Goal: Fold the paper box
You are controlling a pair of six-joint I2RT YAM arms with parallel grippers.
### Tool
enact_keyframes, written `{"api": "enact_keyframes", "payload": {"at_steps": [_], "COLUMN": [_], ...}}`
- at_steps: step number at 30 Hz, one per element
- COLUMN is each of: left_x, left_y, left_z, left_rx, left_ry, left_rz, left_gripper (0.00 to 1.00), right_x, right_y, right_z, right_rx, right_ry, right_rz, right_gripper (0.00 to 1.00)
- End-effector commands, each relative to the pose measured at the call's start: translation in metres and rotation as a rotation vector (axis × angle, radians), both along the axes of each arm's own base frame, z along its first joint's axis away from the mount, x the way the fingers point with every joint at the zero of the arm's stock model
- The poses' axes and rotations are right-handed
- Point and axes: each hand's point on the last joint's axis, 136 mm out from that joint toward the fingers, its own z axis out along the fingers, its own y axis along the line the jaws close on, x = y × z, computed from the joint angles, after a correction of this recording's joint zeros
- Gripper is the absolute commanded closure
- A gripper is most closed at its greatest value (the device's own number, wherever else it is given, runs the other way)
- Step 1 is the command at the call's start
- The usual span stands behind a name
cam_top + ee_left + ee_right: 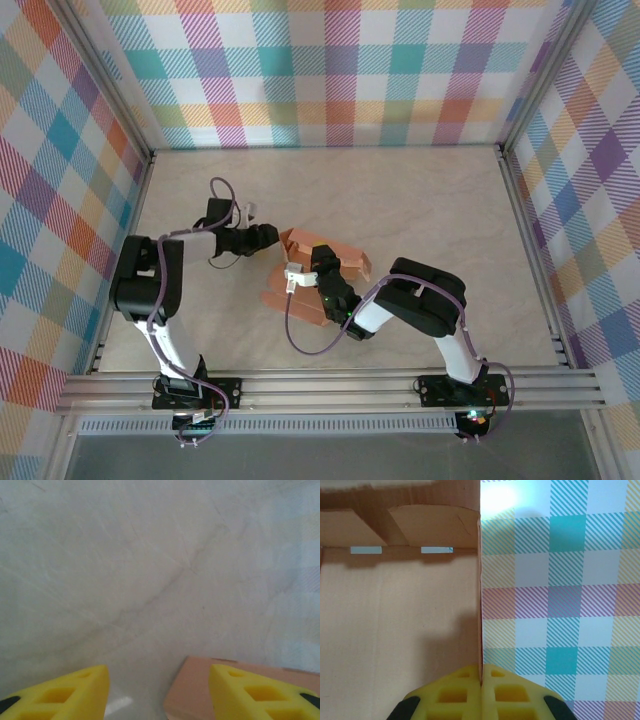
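The paper box (pixel 345 258) is salmon-orange card, partly folded, lying mid-table between the two arms. My right gripper (pixel 300 273) is shut on a thin upright wall of it. In the right wrist view the yellow fingertips (pixel 465 680) pinch that card edge, with the box floor (pixel 400 615) and two slotted flaps to the left. My left gripper (pixel 272 236) sits at the box's left end. In the left wrist view its jaws (pixel 159 680) stand apart, and a card corner (pixel 192 690) lies between them, against the right finger (pixel 250 692). The left finger is clear of the card.
Plaid walls (pixel 330 70) enclose the pale table (pixel 420 190) on three sides. Aluminium rails (pixel 330 385) run along the near edge and up both sides. Purple cables loop off both arms near the box.
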Motion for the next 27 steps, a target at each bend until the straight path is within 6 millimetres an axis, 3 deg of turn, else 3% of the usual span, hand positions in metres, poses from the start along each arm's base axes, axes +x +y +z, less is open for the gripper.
{"api": "enact_keyframes", "payload": {"at_steps": [1, 4, 11, 15, 23, 27], "left_x": [-0.008, -0.019, -0.034, -0.042, -0.048, -0.042], "left_y": [-0.012, -0.018, -0.042, -0.045, -0.048, -0.052], "left_z": [0.03, 0.034, 0.024, 0.02, 0.01, 0.013], "left_rx": [-0.037, -0.03, 0.026, 0.058, 0.144, 0.185], "left_ry": [-0.136, -0.206, -0.231, -0.261, -0.368, -0.438], "left_rz": [-0.044, -0.076, -0.183, -0.187, -0.186, -0.172], "left_gripper": [0.48, 0.5, 0.52, 0.54, 0.51, 0.5], "right_x": [-0.001, -0.001, -0.001, -0.001, -0.001, -0.001], "right_y": [0.003, 0.003, 0.003, 0.002, 0.004, 0.005], "right_z": [0.004, 0.004, -0.001, 0.0, -0.001, -0.002], "right_rx": [0.062, 0.07, 0.087, 0.091, 0.109, 0.116], "right_ry": [-0.005, -0.004, 0.023, 0.026, 0.037, 0.048], "right_rz": [0.004, 0.004, 0.004, 0.003, 0.002, 0.003], "right_gripper": [1.0, 1.0, 1.0, 1.0, 1.0, 1.0]}}
